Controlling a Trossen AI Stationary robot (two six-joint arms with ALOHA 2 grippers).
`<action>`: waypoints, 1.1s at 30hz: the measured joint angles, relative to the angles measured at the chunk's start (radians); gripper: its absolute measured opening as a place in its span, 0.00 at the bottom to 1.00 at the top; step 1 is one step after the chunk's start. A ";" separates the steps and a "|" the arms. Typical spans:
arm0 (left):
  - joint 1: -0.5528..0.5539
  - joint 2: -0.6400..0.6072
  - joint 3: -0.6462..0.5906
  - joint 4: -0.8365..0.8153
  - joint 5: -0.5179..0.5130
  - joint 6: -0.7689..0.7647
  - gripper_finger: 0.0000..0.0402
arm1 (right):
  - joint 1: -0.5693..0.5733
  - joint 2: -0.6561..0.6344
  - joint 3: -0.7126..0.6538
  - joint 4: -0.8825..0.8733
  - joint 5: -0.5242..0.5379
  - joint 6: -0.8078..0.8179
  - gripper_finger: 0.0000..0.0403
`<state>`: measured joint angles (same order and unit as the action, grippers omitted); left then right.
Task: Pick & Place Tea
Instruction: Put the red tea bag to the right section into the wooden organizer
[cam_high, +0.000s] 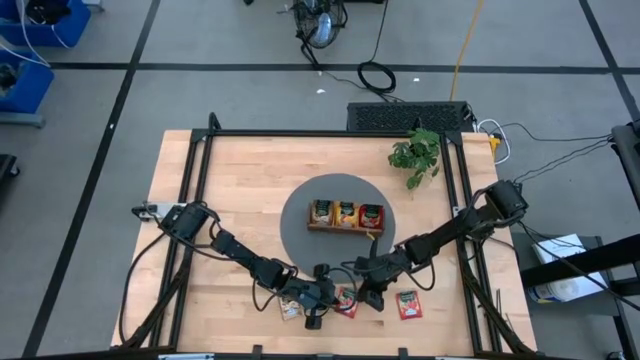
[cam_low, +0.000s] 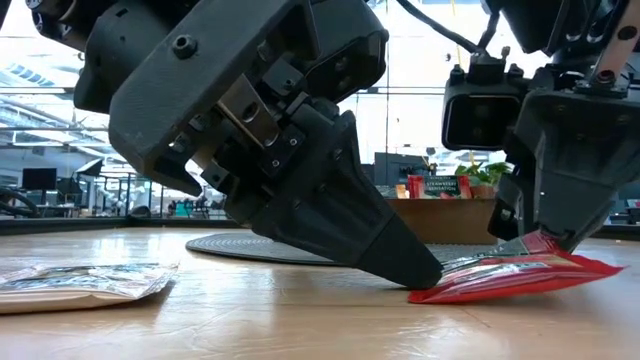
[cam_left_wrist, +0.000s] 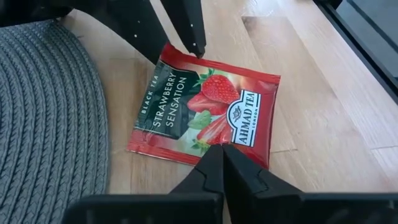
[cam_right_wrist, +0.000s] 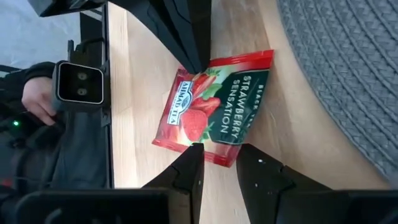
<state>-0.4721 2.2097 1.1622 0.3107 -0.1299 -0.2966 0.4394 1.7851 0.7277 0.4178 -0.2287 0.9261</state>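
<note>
A red strawberry tea sachet (cam_left_wrist: 205, 109) lies on the wooden table near its near edge, between my two grippers. My left gripper (cam_left_wrist: 219, 152) is shut, its tips at the sachet's edge on the table's left side. My right gripper (cam_right_wrist: 219, 163) is open, its fingers standing apart at the opposite edge. In the low view the sachet (cam_low: 520, 275) slants, its end toward the right gripper raised off the table. My left gripper meets the sachet's left edge (cam_left_wrist: 214, 144) with its shut fingertips (cam_low: 425, 275), slanting down from the table's left; that end lies on the table. My right gripper touches the opposite edge (cam_left_wrist: 198, 57) with its spread fingertips (cam_left_wrist: 199, 48), slanting down from the right. That edge (cam_low: 545, 242) rides up against a finger; nothing is pinched.
The wooden tray (cam_high: 345, 229) with sachets in it stands on a round grey mat (cam_high: 300, 225) at the table's middle. A second red sachet (cam_high: 409, 304) lies to the right, a tan one (cam_high: 290, 309) to the left. A green plant (cam_high: 416, 153) stands at the far right.
</note>
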 joint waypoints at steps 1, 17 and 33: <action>0.000 0.000 0.000 0.002 0.000 0.004 0.02 | 0.000 0.004 0.000 0.005 0.004 -0.003 0.20; 0.002 0.001 0.000 0.004 0.000 0.007 0.03 | 0.001 0.029 0.000 0.046 0.072 -0.053 0.15; -0.014 -0.013 -0.001 0.022 -0.012 0.098 0.16 | 0.001 0.031 -0.001 0.055 0.101 -0.133 0.00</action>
<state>-0.4857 2.1964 1.1614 0.3329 -0.1419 -0.1988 0.4407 1.8156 0.7265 0.4730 -0.1274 0.7934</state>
